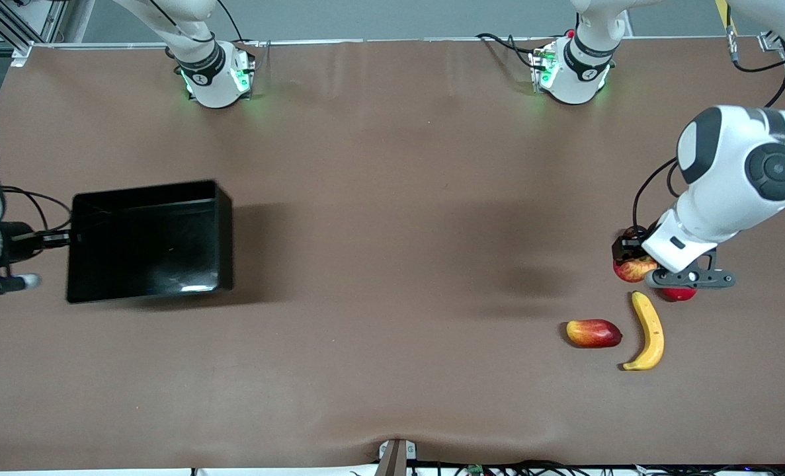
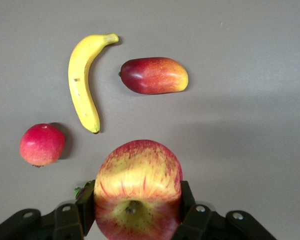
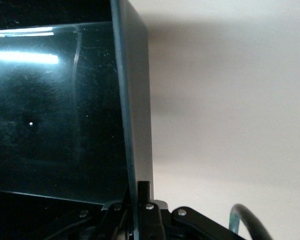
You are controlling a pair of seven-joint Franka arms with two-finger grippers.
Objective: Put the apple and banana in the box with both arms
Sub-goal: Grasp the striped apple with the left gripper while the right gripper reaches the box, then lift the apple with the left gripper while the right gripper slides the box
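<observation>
The apple (image 1: 633, 269) sits at the frame's right edge, clamped in the left gripper's (image 2: 136, 207) fingers; the banana (image 1: 649, 330) lies just below. At the far left, the right gripper's (image 3: 138, 210) fingers pinch the box (image 1: 223, 231) wall, holding the box above the bench (image 1: 392, 231).

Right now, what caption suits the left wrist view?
Left claw grips the apple, with banana and two other fruits on the table.

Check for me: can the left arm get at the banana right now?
Probably not yet. The left gripper is shut on the apple, so its fingers are taken. The banana lies uncovered close by, nearer the front camera, with nothing on it; once the apple is dropped off, the way looks free.
</observation>
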